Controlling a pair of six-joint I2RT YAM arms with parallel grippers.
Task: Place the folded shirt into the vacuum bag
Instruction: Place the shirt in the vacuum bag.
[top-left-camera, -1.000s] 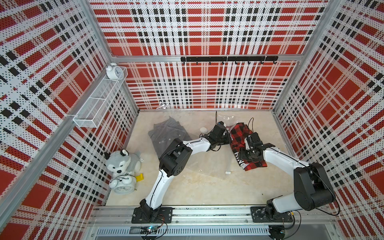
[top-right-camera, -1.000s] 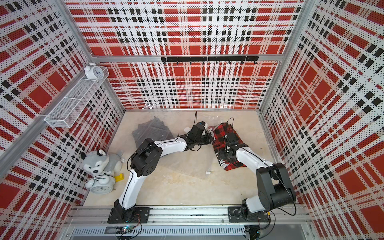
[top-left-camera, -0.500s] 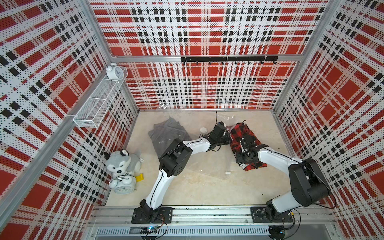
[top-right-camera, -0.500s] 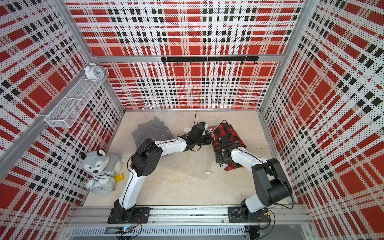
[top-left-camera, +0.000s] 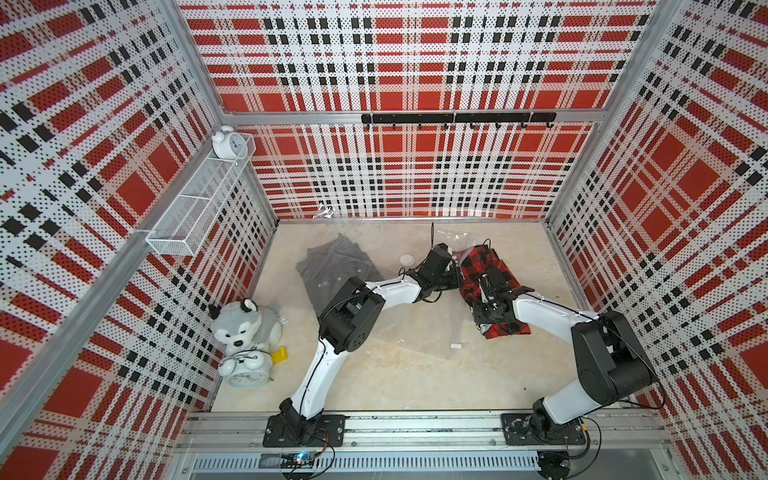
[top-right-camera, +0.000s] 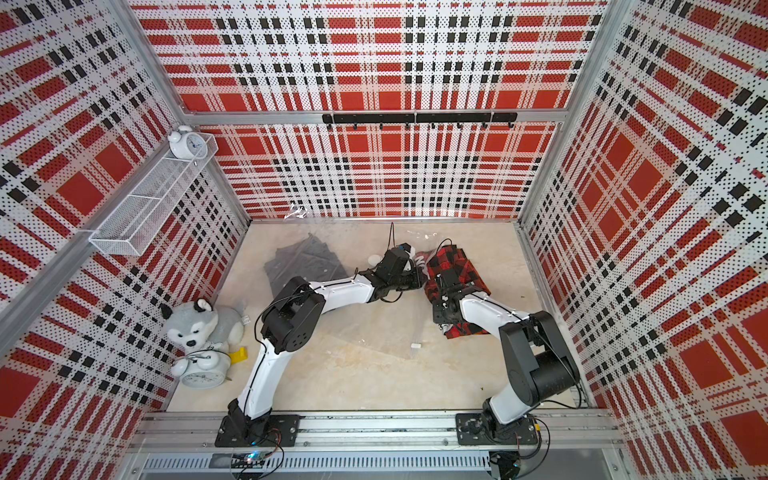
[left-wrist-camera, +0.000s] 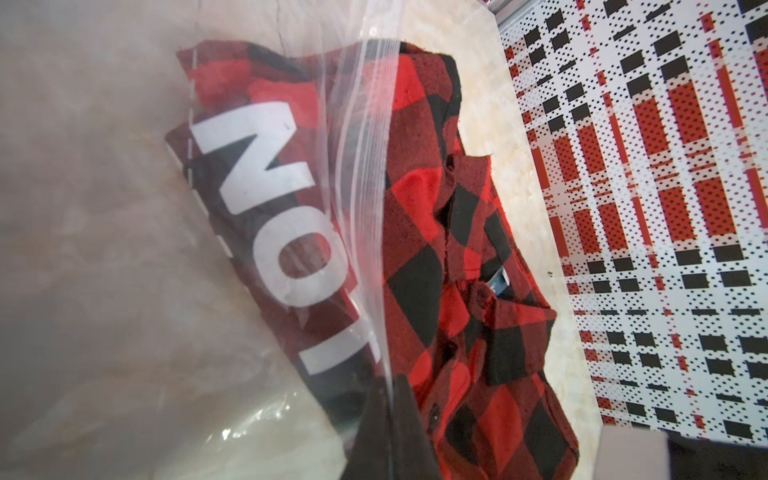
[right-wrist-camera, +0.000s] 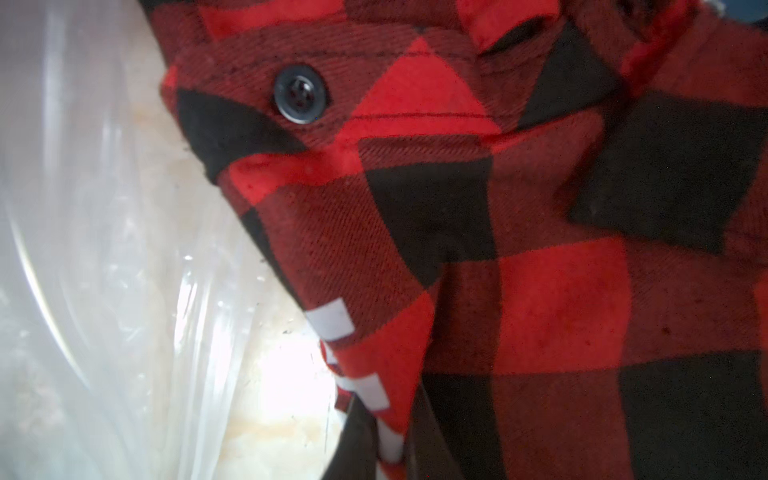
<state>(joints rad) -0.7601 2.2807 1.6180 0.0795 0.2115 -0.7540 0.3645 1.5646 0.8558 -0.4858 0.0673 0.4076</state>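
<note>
The folded shirt (top-left-camera: 496, 266) (top-right-camera: 457, 268) is red and black plaid and lies at the back right of the table. Its left part sits under the clear film of the vacuum bag (top-left-camera: 415, 328) (top-right-camera: 374, 328), which spreads across the table. The bag's round white valve (top-left-camera: 408, 260) and slider clip (top-left-camera: 456, 344) both show. My left gripper (top-left-camera: 457, 276) (left-wrist-camera: 392, 386) is shut on the bag's zip edge (left-wrist-camera: 365, 208), beside the shirt (left-wrist-camera: 436, 270). My right gripper (top-left-camera: 484, 286) (right-wrist-camera: 390, 440) is shut on the shirt's edge (right-wrist-camera: 540, 249), next to the bag film (right-wrist-camera: 124, 291).
A grey garment (top-left-camera: 336, 266) lies at the back left. A husky plush (top-left-camera: 245, 324), an alarm clock (top-left-camera: 247, 370) and a yellow piece (top-left-camera: 279, 355) sit by the left wall. A wire shelf (top-left-camera: 199, 203) holding a white clock (top-left-camera: 227, 143) hangs above them.
My right gripper came down onto the shirt and went from open to shut on the shirt's edge. The left arm kept its hold on the bag and did not move.
</note>
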